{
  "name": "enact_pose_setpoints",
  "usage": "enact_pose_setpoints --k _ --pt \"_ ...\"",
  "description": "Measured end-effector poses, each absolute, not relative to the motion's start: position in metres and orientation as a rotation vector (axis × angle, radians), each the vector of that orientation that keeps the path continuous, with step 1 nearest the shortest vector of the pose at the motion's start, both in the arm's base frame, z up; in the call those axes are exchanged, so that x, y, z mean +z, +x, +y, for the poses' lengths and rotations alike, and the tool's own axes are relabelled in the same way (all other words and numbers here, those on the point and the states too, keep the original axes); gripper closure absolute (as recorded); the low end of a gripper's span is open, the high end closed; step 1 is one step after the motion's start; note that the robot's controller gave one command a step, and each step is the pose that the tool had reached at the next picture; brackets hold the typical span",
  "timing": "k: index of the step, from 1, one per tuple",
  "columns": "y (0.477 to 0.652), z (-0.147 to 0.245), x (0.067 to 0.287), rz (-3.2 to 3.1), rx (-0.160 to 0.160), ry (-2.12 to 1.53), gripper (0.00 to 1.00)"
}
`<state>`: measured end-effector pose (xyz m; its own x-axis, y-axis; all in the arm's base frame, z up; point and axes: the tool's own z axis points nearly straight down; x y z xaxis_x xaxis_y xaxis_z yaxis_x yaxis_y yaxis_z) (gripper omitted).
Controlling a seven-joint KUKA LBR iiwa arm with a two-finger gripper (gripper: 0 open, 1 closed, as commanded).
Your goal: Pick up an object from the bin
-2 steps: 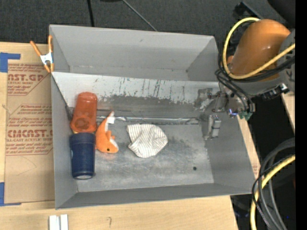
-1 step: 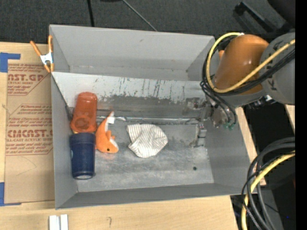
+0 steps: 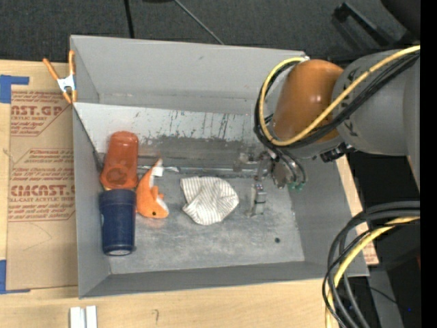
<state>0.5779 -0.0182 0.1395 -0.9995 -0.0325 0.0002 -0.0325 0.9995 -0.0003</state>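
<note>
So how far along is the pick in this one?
Done: nothing looks picked yet. The orange cup, dark blue cup, orange fish toy and crumpled white cloth all lie on the floor of the bin. In hand: the gripper is low inside the bin, just right of the cloth. Left: grasping and lifting one thing.

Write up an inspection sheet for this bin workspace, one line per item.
Surface: grey metal bin, floor scuffed.
Job's things: orange cup, blue cup and orange fish toy by the left wall; white crumpled cloth mid-floor.
Clutter: nothing seen.
Grippers: pincer low, just right of the cloth.
Cables: yellow cables looped over the orange wrist cover.
Surroundings: dark floor behind the bin.
</note>
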Motion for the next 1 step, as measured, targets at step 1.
enact_pose_setpoints --k 1 --pt "0.559 -0.0069 0.1196 -3.145 -0.004 -0.006 0.0"
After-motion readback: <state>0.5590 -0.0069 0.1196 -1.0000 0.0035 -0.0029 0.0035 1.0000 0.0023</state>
